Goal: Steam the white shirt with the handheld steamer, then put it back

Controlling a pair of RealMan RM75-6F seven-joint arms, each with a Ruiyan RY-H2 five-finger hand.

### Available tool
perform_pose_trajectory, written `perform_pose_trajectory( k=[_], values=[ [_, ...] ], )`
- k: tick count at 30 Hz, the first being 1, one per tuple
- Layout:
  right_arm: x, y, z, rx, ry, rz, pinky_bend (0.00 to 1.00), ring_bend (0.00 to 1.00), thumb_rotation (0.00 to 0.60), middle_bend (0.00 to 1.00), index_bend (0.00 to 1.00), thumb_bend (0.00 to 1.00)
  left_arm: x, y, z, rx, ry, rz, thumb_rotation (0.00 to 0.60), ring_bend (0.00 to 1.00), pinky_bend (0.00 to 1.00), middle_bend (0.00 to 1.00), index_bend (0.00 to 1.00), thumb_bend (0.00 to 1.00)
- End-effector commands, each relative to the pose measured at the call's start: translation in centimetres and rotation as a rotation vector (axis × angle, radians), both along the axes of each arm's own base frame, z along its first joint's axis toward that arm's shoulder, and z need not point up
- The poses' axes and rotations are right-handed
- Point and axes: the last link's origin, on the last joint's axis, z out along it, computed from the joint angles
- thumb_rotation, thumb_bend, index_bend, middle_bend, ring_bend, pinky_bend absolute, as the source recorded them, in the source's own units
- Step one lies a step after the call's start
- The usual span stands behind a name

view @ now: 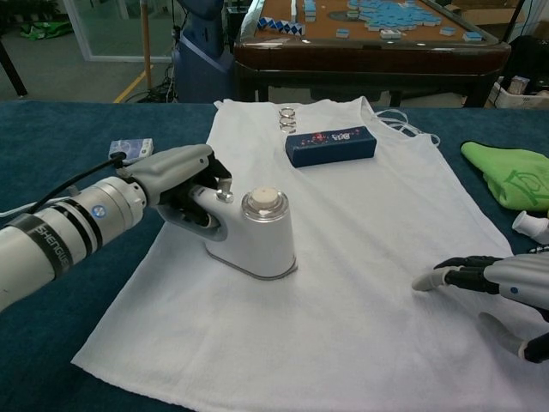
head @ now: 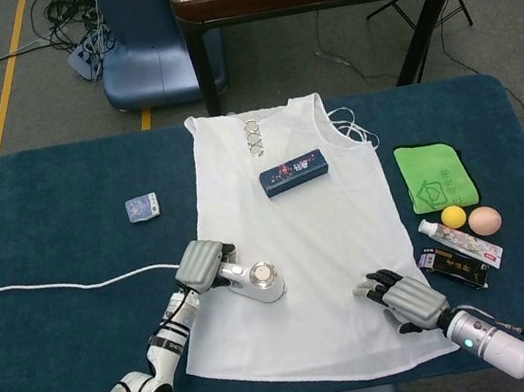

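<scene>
Steaming looks to be mid-course. Left hand (view: 176,176) grips the handle of the handheld steamer (view: 255,233), which stands soleplate-down on the white shirt (head: 302,250), at about 8 o'clock from the garment's middle, near its left edge. Right hand (head: 405,298) rests near the hem at about 4 o'clock, fingers spread, holding nothing, apparently pinning the cloth. A blue box (head: 293,172) lies on the chest area. By my judgement most of the fabric remains to be covered, and returning the steamer is not yet done.
</scene>
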Motion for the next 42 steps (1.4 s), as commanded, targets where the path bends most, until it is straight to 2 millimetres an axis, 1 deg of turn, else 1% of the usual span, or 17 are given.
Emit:
perform_pose_trajectory(
  k=[1, 9, 19, 26, 29, 32, 36, 42],
  values=[
    [0.1, 0.0, 0.0, -0.001, -0.002, 0.000, 0.04, 0.01, 0.600, 0.13, 0.09, 0.74, 0.1, 0.6, -0.2, 0.007, -0.002, 0.010, 0.600, 0.76, 0.78, 0.88, 0.83, 0.20],
    [0.3, 0.1, 0.0, -0.002, -0.004, 0.001, 0.04, 0.01, 0.600, 0.13, 0.09, 0.74, -0.7, 2.7, 0.1, 0.050, 0.011, 0.038, 0.600, 0.76, 0.78, 0.88, 0.83, 0.20],
    [0.4, 0.1, -0.1, -0.001, -0.007, 0.001, 0.04, 0.01, 0.600, 0.13, 0.09, 0.74, -1.5, 4.7, 0.8, 0.135, 0.087, -0.001, 0.600, 0.76, 0.78, 0.88, 0.83, 0.20],
    [0.4, 0.1, 0.0, -0.004, -0.007, -0.004, 0.04, 0.01, 0.600, 0.13, 0.09, 0.74, -1.9, 6.4, 1.6, 0.170, 0.086, 0.025, 0.600, 0.76, 0.78, 0.88, 0.83, 0.20],
    [0.3, 0.1, 0.0, -0.005, -0.007, -0.005, 0.04, 0.01, 0.600, 0.13, 0.09, 0.74, -2.2, 6.8, 1.8, 0.172, 0.078, 0.045, 0.600, 0.76, 0.78, 0.88, 0.83, 0.20],
    [0.4, 0.2, 0.0, -0.003, -0.008, -0.004, 0.04, 0.01, 0.600, 0.13, 0.09, 0.74, -2.3, 6.6, 1.7, 0.162, 0.063, 0.050, 0.600, 0.76, 0.78, 0.88, 0.83, 0.20],
    [0.4, 0.2, -0.1, 0.001, -0.008, -0.003, 0.04, 0.01, 0.600, 0.13, 0.09, 0.74, -1.9, 5.7, 1.4, 0.144, 0.050, 0.025, 0.600, 0.75, 0.78, 0.88, 0.83, 0.20],
    [0.4, 0.3, -0.1, 0.003, -0.008, -0.003, 0.04, 0.01, 0.600, 0.13, 0.09, 0.74, 0.3, 3.9, 1.1, 0.128, 0.009, -0.052, 0.600, 0.75, 0.78, 0.87, 0.83, 0.20]
  ],
)
